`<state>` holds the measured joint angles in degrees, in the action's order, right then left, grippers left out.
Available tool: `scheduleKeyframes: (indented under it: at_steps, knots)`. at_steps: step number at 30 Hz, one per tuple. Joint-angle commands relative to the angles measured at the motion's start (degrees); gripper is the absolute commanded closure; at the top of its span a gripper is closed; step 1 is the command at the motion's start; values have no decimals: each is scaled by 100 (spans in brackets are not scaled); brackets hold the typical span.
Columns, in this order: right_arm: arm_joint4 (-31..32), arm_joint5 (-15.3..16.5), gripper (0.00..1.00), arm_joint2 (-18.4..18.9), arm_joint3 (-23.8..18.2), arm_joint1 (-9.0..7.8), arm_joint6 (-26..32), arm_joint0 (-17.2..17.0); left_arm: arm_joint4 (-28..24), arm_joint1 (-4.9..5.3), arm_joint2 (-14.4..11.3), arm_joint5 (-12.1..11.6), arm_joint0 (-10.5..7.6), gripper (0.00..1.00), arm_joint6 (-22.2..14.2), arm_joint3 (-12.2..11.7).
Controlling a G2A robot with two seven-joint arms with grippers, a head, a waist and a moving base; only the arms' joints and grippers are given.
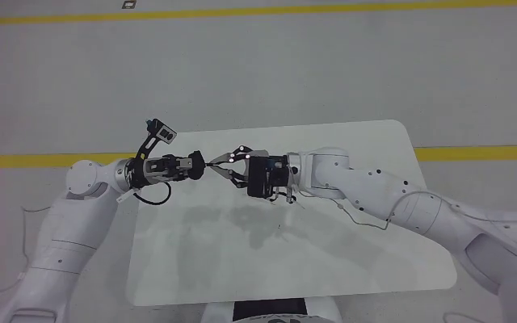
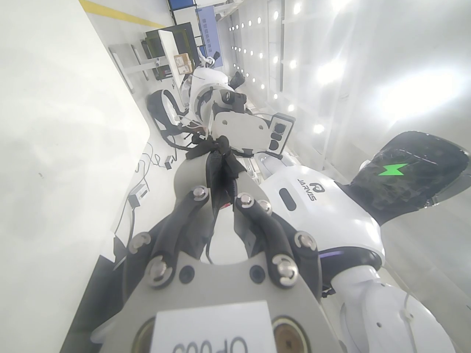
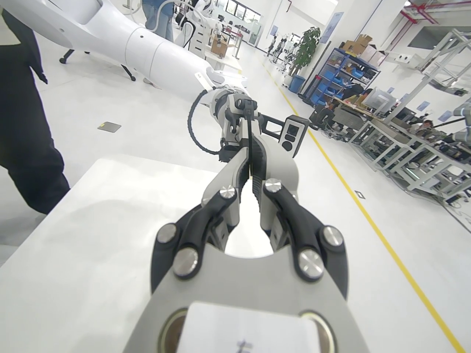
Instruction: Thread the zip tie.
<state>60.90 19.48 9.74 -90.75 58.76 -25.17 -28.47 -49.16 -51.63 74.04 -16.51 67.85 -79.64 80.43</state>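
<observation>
White table (image 1: 355,250), both arms meeting above its left half, held off the surface. Right gripper (image 3: 251,154): fingers pressed together, pinching the zip tie (image 3: 250,130), a thin black strap. Left gripper (image 2: 220,150): black-wrapped fingertips closed, apparently on the strap's other end. The two grippers stood tip to tip, just apart. Zip tie spanned the short gap between them, in the air.

Robotics workshop hall: parts shelving (image 3: 351,71), workbenches (image 3: 404,145), yellow floor line (image 3: 371,222)
</observation>
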Motion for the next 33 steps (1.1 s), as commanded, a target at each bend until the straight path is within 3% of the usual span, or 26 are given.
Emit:
scheduleKeyframes:
  at_steps: [1, 33]
  knots:
    - [2, 0, 100, 0, 17, 18, 8, -5, 0, 0, 0, 0, 0, 100, 0, 0]
    - [-202, 0, 100, 0, 388, 274, -203, -93, 0, 0, 0, 0, 0, 100, 0, 0]
